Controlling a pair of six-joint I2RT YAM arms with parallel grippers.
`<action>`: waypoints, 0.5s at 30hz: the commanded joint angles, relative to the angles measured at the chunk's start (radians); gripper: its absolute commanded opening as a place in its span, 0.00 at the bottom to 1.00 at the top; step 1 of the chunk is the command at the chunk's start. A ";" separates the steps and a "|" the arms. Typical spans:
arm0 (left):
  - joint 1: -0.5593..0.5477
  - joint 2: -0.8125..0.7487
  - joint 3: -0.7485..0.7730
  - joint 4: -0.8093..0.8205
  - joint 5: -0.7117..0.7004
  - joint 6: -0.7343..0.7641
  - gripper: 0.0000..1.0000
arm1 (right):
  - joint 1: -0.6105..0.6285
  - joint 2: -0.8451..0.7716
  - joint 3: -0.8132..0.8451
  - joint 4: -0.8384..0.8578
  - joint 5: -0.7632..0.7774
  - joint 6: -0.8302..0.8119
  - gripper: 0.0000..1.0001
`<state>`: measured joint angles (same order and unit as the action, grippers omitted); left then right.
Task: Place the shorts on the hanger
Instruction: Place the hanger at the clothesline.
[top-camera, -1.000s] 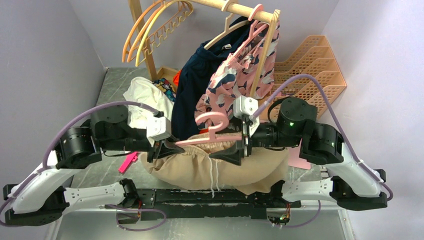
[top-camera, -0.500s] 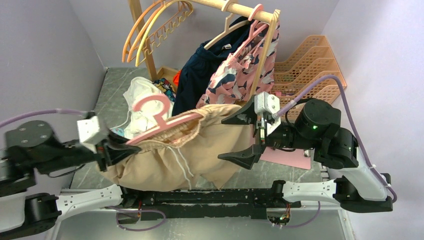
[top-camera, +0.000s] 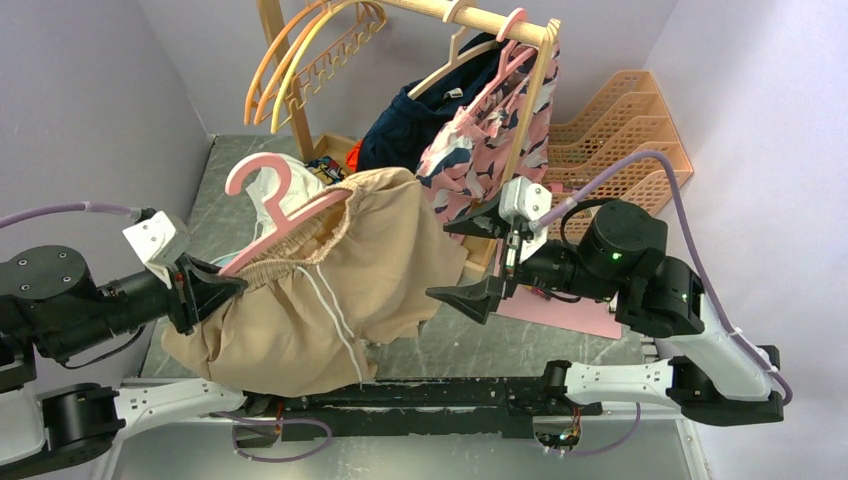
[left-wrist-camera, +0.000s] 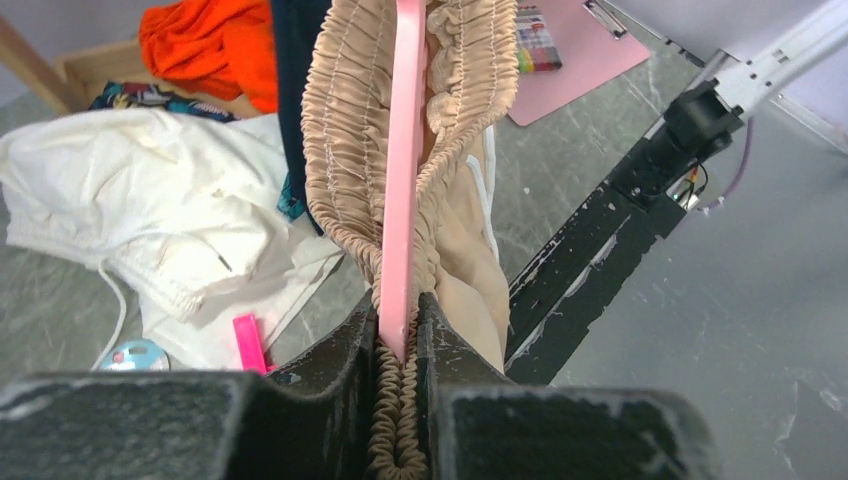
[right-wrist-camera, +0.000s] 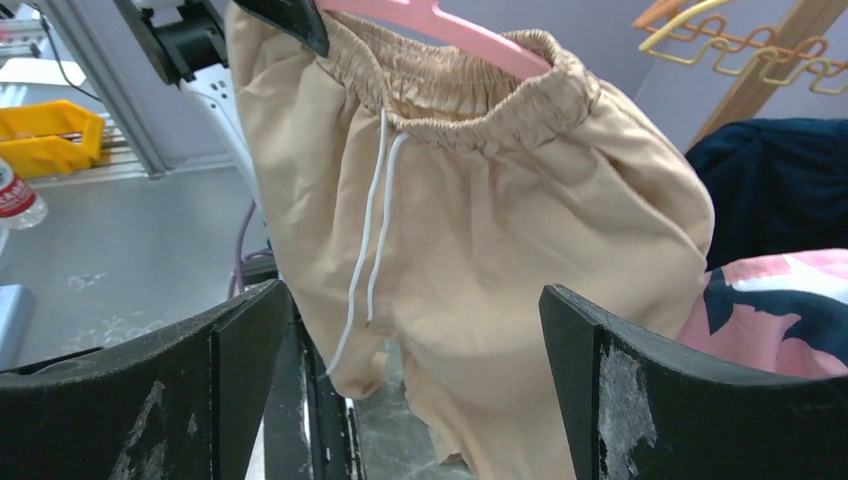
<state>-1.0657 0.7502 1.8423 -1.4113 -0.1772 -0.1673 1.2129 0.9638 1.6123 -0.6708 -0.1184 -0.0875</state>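
The tan shorts (top-camera: 330, 290) hang by their gathered waistband on the pink hanger (top-camera: 270, 215), lifted off the table, white drawstring dangling. My left gripper (top-camera: 215, 285) is shut on the hanger's left end together with the waistband; the left wrist view shows the pink hanger (left-wrist-camera: 403, 150) and the waistband (left-wrist-camera: 350, 150) pinched between my fingers (left-wrist-camera: 350, 345). My right gripper (top-camera: 478, 260) is open and empty, just right of the shorts, apart from them. The right wrist view shows the shorts (right-wrist-camera: 480, 230) and the hanger (right-wrist-camera: 450, 30) ahead of my open fingers (right-wrist-camera: 240, 350).
A wooden rack (top-camera: 480, 20) at the back holds orange and yellow hangers (top-camera: 300, 60), a navy garment (top-camera: 400, 120) and a pink patterned garment (top-camera: 480, 150). White cloth (top-camera: 285, 185) lies on the table, a peach basket (top-camera: 620, 130) at the right, a pink sheet (top-camera: 570, 315).
My left gripper has lifted the hanger and shorts up and leftward off the table. My right gripper opened wider and moved only a little.
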 joint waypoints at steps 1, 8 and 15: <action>0.005 -0.001 0.054 0.009 -0.120 -0.122 0.07 | 0.003 -0.022 -0.047 0.081 0.055 -0.021 1.00; 0.006 -0.042 -0.017 0.008 -0.118 -0.186 0.07 | 0.003 -0.028 -0.103 0.172 0.119 -0.032 1.00; 0.006 -0.040 0.012 0.011 -0.064 -0.158 0.07 | 0.003 0.027 -0.208 0.474 0.457 0.079 0.98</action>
<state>-1.0657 0.7143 1.8313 -1.4483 -0.2657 -0.3294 1.2129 0.9371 1.4136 -0.4046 0.1009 -0.0750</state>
